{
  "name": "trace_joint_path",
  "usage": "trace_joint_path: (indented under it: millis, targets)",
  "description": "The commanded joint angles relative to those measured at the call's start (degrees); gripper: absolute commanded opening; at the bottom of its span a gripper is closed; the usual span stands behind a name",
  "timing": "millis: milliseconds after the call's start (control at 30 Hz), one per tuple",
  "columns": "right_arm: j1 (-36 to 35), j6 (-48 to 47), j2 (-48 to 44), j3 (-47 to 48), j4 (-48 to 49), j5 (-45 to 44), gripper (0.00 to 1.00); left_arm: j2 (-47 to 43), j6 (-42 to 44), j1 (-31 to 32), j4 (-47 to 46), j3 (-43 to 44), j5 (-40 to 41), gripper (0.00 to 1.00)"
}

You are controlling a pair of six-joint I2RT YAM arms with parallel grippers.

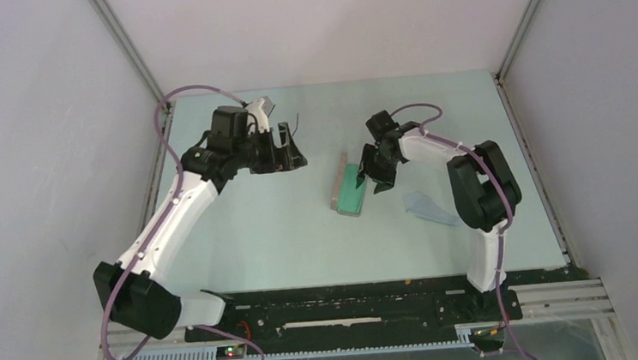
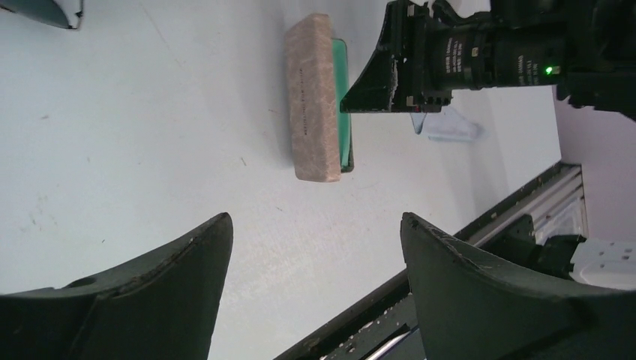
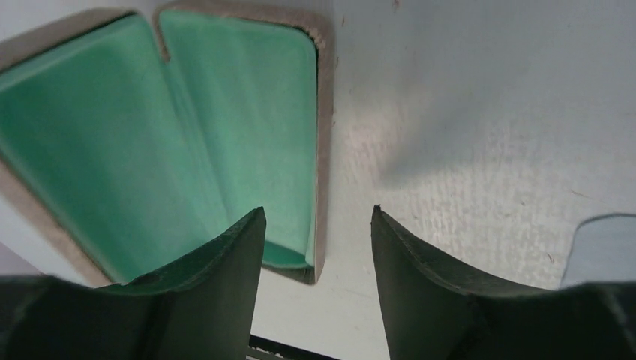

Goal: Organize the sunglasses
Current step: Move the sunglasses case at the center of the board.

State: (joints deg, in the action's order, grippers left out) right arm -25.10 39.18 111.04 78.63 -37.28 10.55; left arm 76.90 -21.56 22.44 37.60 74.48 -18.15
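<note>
Mostly hidden, the sunglasses [image 1: 297, 122] show just a thin black wire and part of a dark lens.

Left arm [image 1: 172, 216] stretched forward, left jaws spread wide, right arm [image 1: 475, 187] bent inward, right jaws parted, pointing down

The oblong felt case [image 2: 311, 105] is mottled beige-grey outside, with a plain bright green lining. The flat cloth [image 1: 428, 207] is light blue, the table [image 2: 150, 112] pale bluish white; the left hand [image 2: 313, 219] and right hand [image 3: 317, 211] are matte black.
</note>
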Motion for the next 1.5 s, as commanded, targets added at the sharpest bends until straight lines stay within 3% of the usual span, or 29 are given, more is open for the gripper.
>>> trace_joint_path:
  millis: [0,233,400,533,700,900,1300,1467]
  targets:
    - [-0.39,4.48,3.41,4.52,-2.90,-3.71,0.61,-4.34,-2.76,-0.98,-3.51,-3.05,2.71,0.86]
    - [-0.66,8.23,7.65,6.83,-3.50,-4.82,0.43,-7.53,-2.60,-1.47,-3.49,-6.01,2.33,0.86]
    - [1.04,12.44,8.79,6.68,-2.68,-3.34,0.00,-7.80,-1.96,-1.76,-2.96,-6.51,1.70,0.86]
    - [5.18,19.69,6.58,3.38,-2.31,-3.97,0.00,-8.47,-1.90,-1.85,-3.09,-7.16,1.83,0.86]
    - [11.06,36.00,-0.57,-5.12,-3.21,-5.46,0.00,-9.30,-2.00,-1.86,-3.98,-8.51,1.83,0.86]
    - [14.83,46.51,-3.32,-5.77,-5.50,-13.16,0.00,-9.69,-2.44,-1.87,-4.87,-9.96,0.46,0.86]
    - [19.23,57.95,-1.92,-5.71,2.69,-7.98,0.00,-12.10,-2.56,-1.87,-5.24,-12.18,0.48,0.86]
    - [19.59,56.45,-1.14,-5.66,7.19,-4.35,0.02,-12.37,-2.51,-1.87,-5.39,-12.80,0.09,0.86]
